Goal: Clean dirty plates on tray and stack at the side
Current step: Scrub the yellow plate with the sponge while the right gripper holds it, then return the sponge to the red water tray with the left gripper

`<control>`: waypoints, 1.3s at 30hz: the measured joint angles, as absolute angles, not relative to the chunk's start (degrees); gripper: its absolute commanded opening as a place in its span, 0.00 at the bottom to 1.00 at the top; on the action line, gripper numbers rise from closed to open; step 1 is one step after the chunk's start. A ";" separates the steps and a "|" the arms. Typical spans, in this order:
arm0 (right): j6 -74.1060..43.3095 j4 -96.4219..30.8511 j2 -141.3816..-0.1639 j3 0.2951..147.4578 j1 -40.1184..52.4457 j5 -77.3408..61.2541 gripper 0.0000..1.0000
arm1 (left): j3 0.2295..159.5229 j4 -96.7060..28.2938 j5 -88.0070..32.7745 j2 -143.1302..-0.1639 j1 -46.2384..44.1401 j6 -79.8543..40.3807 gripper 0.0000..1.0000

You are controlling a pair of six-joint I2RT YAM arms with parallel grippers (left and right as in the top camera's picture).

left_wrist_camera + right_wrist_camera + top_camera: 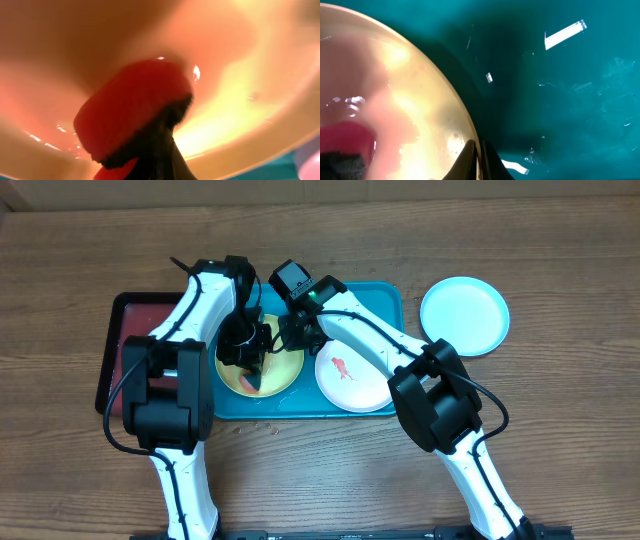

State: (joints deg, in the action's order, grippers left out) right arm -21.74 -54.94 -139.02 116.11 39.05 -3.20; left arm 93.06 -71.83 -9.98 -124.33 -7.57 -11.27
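Yellow-green plate [285,370], at the nine o'clock end of the teal tray [385,295], was mid-scrub. The left pincer [248,350] clamped a red pad [132,107] against it while the right pincer [479,160] pinched its two o'clock rim. The next move likely called for carrying it toward the light blue plate [464,315], off-tray at two o'clock.

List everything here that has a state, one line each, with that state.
light blue plate, on the table beside the tray, no smears visible.
white plate, on the tray, red printed picture.
yellow-green plate, on the tray, under both grippers.
right gripper, apparently shut on the yellow-green plate's rim.
left gripper, shut on the red pad.
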 measured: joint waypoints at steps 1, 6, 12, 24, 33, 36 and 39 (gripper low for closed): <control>-21.74 -54.94 -139.02 116.11 39.05 -3.22 0.04 | 93.45 -72.01 -10.79 -124.42 -7.49 -10.57 0.04; -21.74 -54.94 -139.02 116.11 39.05 -3.22 0.04 | 94.61 -71.33 -13.78 -124.70 -7.35 -8.54 0.04; -21.76 -54.87 -139.02 116.11 39.03 -3.25 0.04 | 94.70 -71.18 -16.43 -124.79 -6.20 -5.87 0.04; -21.80 -53.69 -139.02 116.11 39.05 -3.62 0.04 | 95.50 -70.70 -26.83 -124.86 -0.60 -0.19 0.04; -21.80 -53.19 -139.02 115.87 39.03 -3.64 0.04 | 87.77 -59.37 -23.29 -123.85 -1.89 -4.84 0.04; -21.89 -53.04 -139.02 115.85 39.11 -4.27 0.04 | 87.13 -58.61 -18.76 -122.78 -2.79 -8.67 0.04; -22.24 -52.56 -139.04 115.83 39.57 -4.67 0.04 | 87.29 -59.18 -12.84 -122.13 -3.70 -12.21 0.04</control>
State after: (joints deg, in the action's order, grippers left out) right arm -22.24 -52.56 -139.04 115.83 39.57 -4.67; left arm 87.29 -59.18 -12.84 -122.13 -3.70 -12.21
